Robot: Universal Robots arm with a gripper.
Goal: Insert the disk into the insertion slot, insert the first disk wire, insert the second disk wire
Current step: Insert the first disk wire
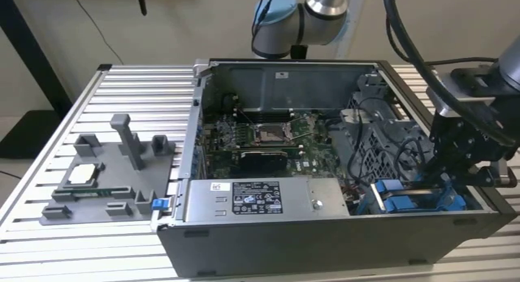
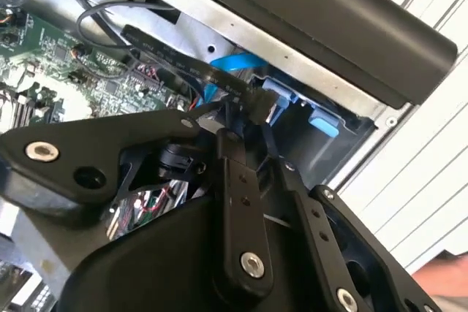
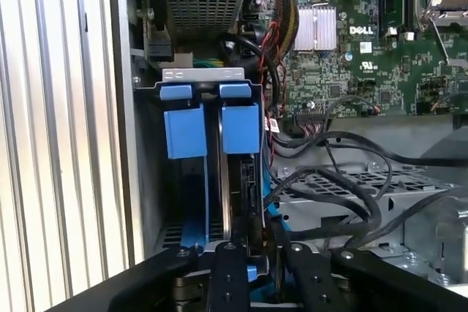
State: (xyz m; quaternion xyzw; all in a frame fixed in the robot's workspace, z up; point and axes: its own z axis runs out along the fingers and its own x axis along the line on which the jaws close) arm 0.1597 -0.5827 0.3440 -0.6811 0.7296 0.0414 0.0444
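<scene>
Sitting on edge in the cage slot (image 3: 201, 74), the disk (image 3: 245, 180) is faced head-on by the gripper (image 3: 252, 245), which looks clamped on a black wire plug (image 2: 262, 104) right at its near end.

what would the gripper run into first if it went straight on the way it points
Most likely the exposed end of the disk, sitting in the insertion slot directly ahead of the gripper in the first wrist view. How near it is I cannot tell.
</scene>
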